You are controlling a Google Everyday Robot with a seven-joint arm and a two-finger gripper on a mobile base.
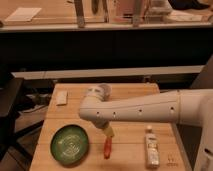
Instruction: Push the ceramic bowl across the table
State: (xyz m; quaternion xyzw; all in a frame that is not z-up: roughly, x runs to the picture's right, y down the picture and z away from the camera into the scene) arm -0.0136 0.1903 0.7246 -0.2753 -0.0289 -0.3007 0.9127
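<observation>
The ceramic bowl (70, 145), green and glossy with pale markings inside, lies near the front left of the wooden table (130, 95). My arm reaches in from the right and bends down at a rounded wrist. The gripper (108, 131) points down at the tabletop just right of the bowl, a short gap away from its rim. It appears open, with nothing between the fingers. Its pale tip hangs right above an orange-red stick-shaped object (106, 148).
A white bottle (151, 150) lies toward the front right of the table. A small pale block (61, 97) rests at the back left corner. A dark chair (10, 115) stands left of the table, and a counter runs behind it.
</observation>
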